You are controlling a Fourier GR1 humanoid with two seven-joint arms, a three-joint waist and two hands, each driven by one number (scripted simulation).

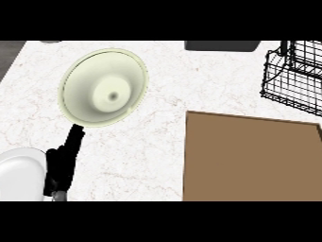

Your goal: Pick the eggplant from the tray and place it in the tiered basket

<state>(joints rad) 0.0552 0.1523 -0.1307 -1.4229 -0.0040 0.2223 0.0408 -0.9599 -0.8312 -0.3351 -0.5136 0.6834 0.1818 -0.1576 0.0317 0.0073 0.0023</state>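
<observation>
Just brown tray [254,160] near black tiered basket [301,78].

1 tray [254,160], 1 wire basket [299,80], 1 pan [104,87], 1 plate [13,172].

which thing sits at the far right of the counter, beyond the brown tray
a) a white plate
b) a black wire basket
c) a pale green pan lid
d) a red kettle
b: the black wire basket stands at the far right, beyond the brown tray.
</observation>
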